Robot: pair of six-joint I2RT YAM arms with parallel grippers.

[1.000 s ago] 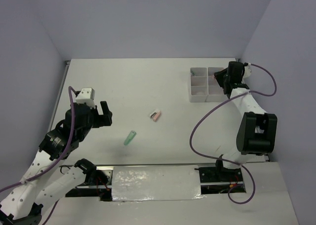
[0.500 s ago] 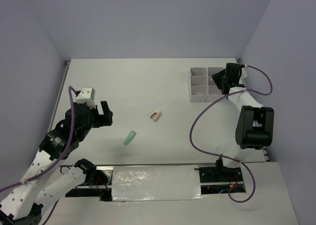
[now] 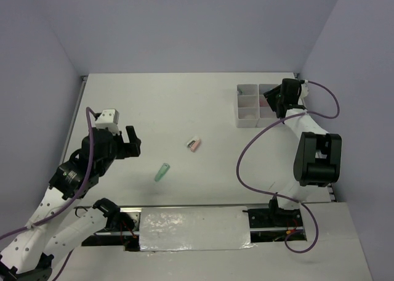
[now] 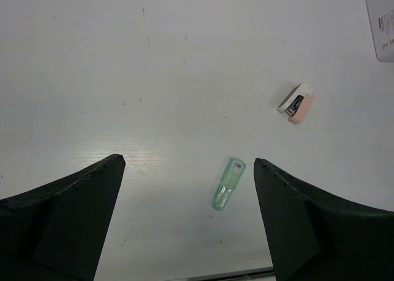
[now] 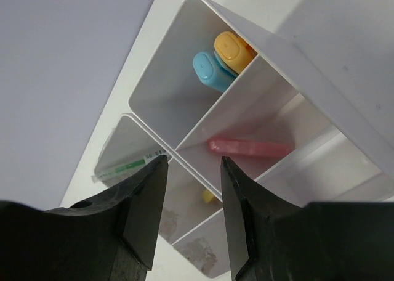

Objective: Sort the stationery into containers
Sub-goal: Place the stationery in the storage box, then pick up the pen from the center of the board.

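Note:
The containers are one translucent white divided box [image 3: 249, 105] at the far right. My right gripper [image 3: 275, 101] [image 5: 194, 164] hangs just above it, open, with nothing between its fingers. Below it a pink stick [image 5: 249, 147] lies in one compartment, and a blue stick [image 5: 209, 71] and an orange stick [image 5: 233, 50] stand in another. A green-labelled piece [image 5: 123, 168] rests in a third. On the table lie a green stick [image 3: 162, 172] [image 4: 228, 183] and a pink-and-white piece [image 3: 193, 144] [image 4: 297, 102]. My left gripper [image 3: 130, 142] [image 4: 188, 162] hovers wide open above the table, left of the green stick.
A small yellow bit [image 5: 209, 196] sits in a lower compartment of the box. Walls close the table [image 3: 172, 108] at the back and on both sides. The right arm's purple cable [image 3: 246, 151] loops over the table beside the box.
My right gripper's jaws have spread wider and the wrist has shifted slightly back over the box. The left arm and the pieces on the table have not moved.

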